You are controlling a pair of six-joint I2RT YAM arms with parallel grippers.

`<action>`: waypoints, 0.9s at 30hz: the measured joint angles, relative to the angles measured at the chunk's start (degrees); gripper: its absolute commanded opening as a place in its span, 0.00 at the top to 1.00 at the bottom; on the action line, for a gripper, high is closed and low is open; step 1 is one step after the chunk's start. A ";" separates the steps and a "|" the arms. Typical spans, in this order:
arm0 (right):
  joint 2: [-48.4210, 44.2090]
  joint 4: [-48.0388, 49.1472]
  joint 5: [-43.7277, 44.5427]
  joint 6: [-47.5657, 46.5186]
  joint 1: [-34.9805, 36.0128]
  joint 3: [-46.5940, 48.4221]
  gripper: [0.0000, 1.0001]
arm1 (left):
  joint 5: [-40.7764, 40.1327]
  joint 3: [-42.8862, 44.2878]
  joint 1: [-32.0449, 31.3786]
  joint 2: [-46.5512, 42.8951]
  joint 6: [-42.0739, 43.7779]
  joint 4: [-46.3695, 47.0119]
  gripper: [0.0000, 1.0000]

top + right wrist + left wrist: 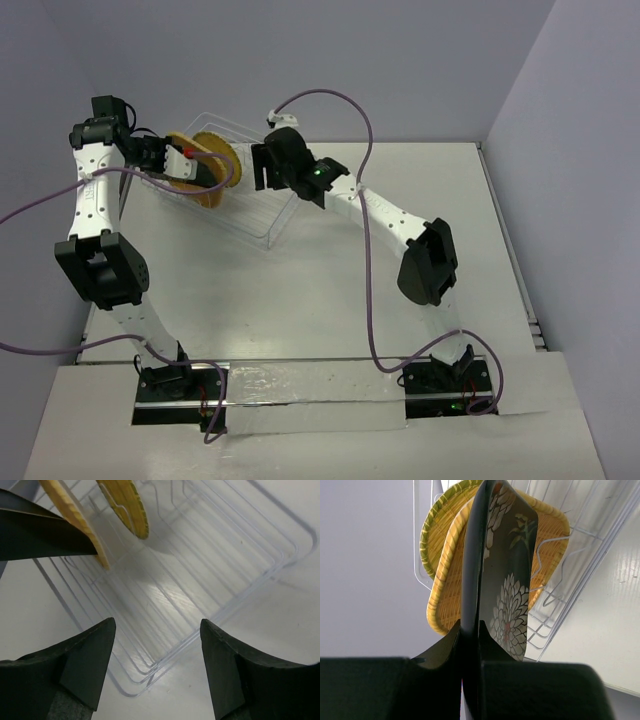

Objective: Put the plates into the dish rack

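My left gripper (469,625) is shut on the upper edge of the black square plate with white flowers (507,580) and holds it upright, edge-on, over the left end of the clear wire dish rack (570,580). Close behind it the orange woven-look plate (450,595) stands upright in the rack, and the small yellow round plate (437,530) stands behind that. In the top view the left gripper (175,160) is at the rack's (265,215) far left. My right gripper (156,622) is open and empty above the rack's (225,555) right part.
The rack lies at an angle on the white table (330,300) near the back wall. Purple cables (368,250) hang from both arms. The right arm's elbow (430,262) rests to the rack's right. A side wall stands at the right.
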 measured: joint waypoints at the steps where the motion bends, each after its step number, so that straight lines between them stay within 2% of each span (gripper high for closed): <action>1: 0.05 -1.49 1.20 1.81 0.15 0.01 0.23 | 0.00 -0.01 -0.02 -0.01 0.00 0.00 1.00; 6: 3.17 -10.73 7.12 9.94 -0.80 4.25 0.23 | 0.13 -0.07 -0.05 -0.02 0.00 0.01 1.00; 10: 6.37 -15.06 7.83 13.71 -1.80 5.55 0.26 | 0.46 -0.58 -0.03 -0.17 0.02 0.35 1.00; 16: 13.88 -18.17 2.75 13.81 -3.39 11.87 0.40 | 0.72 -2.00 -0.01 -0.80 0.06 1.04 1.00; 18: 15.59 -18.34 0.40 13.24 -3.79 13.19 0.48 | 0.85 -2.33 -0.01 -1.19 0.08 1.27 1.00; 22: 16.42 -19.84 -2.08 12.90 -4.82 13.66 0.76 | 1.15 -3.73 -0.01 -2.80 0.18 1.66 1.00; 27: 16.42 -19.90 -2.75 15.71 -6.59 13.66 0.93 | 2.77 -4.26 -0.06 -3.87 0.13 1.33 1.00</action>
